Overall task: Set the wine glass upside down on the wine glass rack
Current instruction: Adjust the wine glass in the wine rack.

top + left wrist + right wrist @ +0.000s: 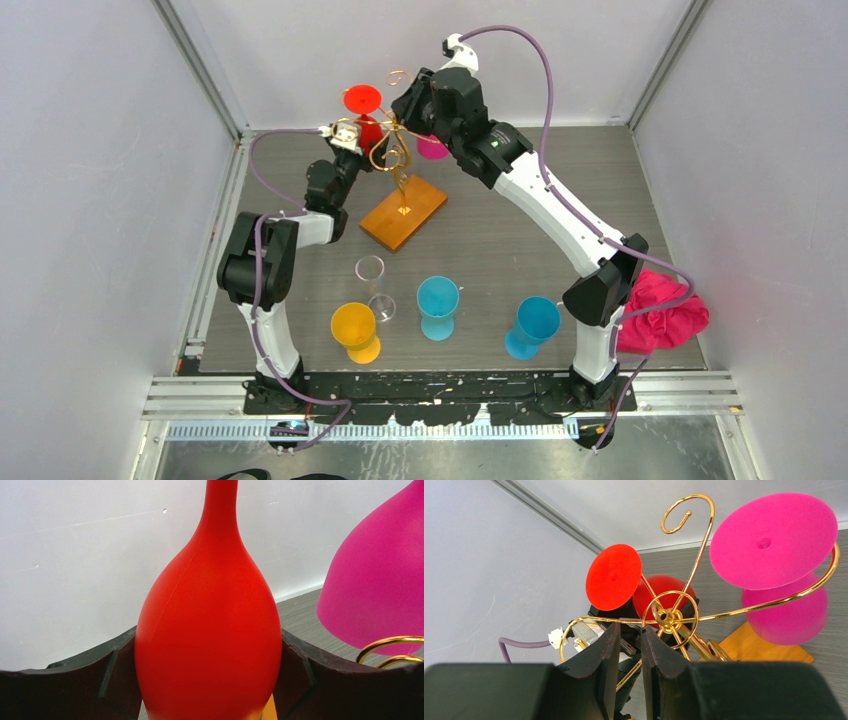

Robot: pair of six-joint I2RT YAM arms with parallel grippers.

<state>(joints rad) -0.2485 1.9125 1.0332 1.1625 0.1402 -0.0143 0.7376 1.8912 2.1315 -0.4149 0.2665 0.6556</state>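
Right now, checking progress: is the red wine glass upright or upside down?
Upside down: the red wine glass shows stem above bowl, foot uppermost.

- The wine glass rack (667,616) is thin gold-coloured metal wire, polished and glinting.
- Its base (404,213) is smooth orange-brown wood with a slight sheen.
- The red wine glass (210,630) has a matt, plastic-looking skin with a faint seam.
- The pink wine glass (774,540) looks matt and finely grainy.
- The desk (520,230) is grey, matt and wood-grained.
- The pink cloth (660,310) looks soft and crumpled.
- The clear glass (372,275) is transparent and glossy.
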